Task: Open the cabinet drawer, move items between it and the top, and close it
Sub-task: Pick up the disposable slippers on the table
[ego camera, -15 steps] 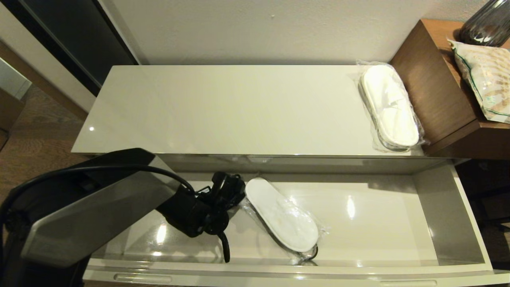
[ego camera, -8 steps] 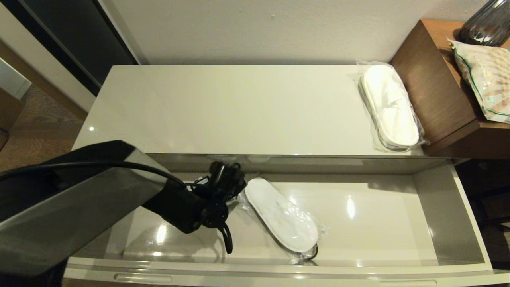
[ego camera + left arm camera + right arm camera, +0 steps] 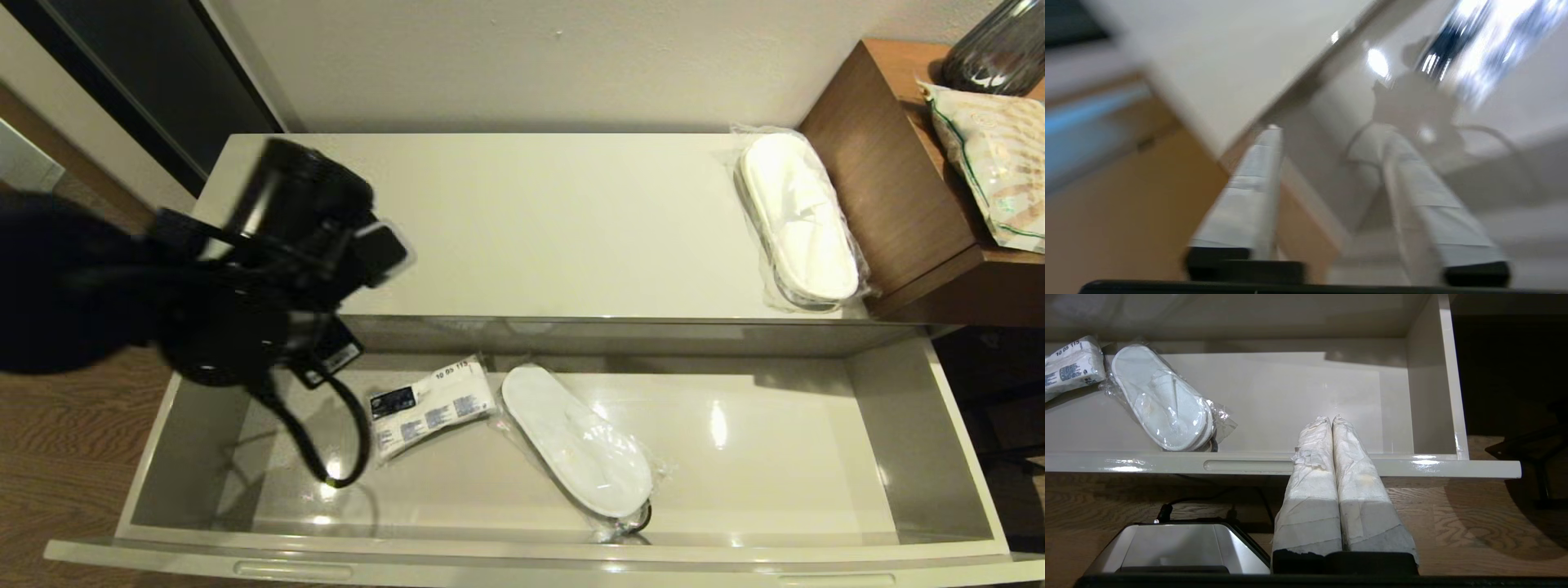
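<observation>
Above the drawer's point(image 3: 522, 482) left end, my left jaws hang spread and empty (right ones pressed together, parked out front); packet point(image 3: 429, 404) and slippers point(image 3: 575, 441) lie inside, so I should keep lifting the left arm away.

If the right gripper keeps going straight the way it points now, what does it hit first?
Probably the drawer front rim: the right gripper, shut, points over it just beside a finger recess. If it rides higher than the rim, which depth leaves unclear, it meets the bare drawer floor, well clear of the wrapped slippers.
</observation>
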You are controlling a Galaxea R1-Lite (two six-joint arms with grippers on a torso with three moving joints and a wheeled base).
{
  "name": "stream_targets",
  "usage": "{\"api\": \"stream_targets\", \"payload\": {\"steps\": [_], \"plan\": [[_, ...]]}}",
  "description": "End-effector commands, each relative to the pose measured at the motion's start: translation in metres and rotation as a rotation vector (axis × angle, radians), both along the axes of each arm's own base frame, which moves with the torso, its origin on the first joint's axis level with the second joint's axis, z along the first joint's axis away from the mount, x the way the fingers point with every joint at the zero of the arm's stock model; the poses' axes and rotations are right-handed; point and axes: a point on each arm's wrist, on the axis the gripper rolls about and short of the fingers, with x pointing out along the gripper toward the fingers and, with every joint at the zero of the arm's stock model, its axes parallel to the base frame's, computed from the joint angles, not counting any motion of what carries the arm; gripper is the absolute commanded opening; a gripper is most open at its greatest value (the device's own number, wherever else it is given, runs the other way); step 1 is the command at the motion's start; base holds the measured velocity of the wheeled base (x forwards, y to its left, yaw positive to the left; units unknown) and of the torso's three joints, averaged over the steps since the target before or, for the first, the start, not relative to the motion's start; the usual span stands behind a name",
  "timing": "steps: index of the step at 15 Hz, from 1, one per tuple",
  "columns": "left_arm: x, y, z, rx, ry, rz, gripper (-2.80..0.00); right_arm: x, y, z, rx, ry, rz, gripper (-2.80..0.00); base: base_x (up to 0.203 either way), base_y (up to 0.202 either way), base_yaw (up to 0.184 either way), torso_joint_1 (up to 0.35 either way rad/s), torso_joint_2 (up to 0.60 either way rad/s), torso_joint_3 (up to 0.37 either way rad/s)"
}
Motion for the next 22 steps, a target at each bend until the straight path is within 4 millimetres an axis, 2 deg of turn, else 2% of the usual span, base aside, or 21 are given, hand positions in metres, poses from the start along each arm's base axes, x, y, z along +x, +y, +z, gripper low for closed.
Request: {"api": "stream_targets", "payload": {"steps": [1,4,7,8,11,14,17,20,22], "plan": [[-0.098,0.067,0.049,0.008,0.098,0.071,-2.80,0.000,0.000,0.000,0.000,0.000,0.000,-2.80,0.000,0.000,0.000,0.000,0.00,0.000],[-0.176,0.120,0.058,-0.059,0.106,0.158,-2.80,0.000,0.000,0.000,0.000,0.001,0.000,-2.80,0.000,0.000,0.000,0.000,0.00,0.000],[-0.241,0.162,0.039,-0.129,0.085,0.264,-2.80,0.000,0.000,0.000,0.000,0.000,0.000,-2.80,0.000,0.000,0.000,0.000,0.00,0.000],[-0.259,0.169,0.030,-0.154,0.067,0.333,-2.80,0.000,0.000,0.000,0.000,0.001,0.000,-2.80,0.000,0.000,0.000,0.000,0.00,0.000],[-0.308,0.166,0.006,-0.278,0.013,0.562,-2.80,0.000,0.000,0.000,0.000,0.000,0.000,-2.80,0.000,0.000,0.000,0.000,0.00,0.000],[-0.338,0.147,-0.016,-0.415,-0.022,0.672,-2.80,0.000,0.000,0.000,0.000,0.000,0.000,-2.80,0.000,0.000,0.000,0.000,0.00,0.000],[-0.374,0.140,-0.055,-0.452,-0.109,0.648,-2.80,0.000,0.000,0.000,0.000,0.000,0.000,-2.80,0.000,0.000,0.000,0.000,0.00,0.000],[-0.389,0.142,-0.068,-0.379,-0.122,0.545,-2.80,0.000,0.000,0.000,0.000,0.000,0.000,-2.80,0.000,0.000,0.000,0.000,0.00,0.000],[-0.401,0.146,-0.085,-0.346,-0.145,0.477,-2.80,0.000,0.000,0.000,0.000,0.000,0.000,-2.80,0.000,0.000,0.000,0.000,0.00,0.000]]}}
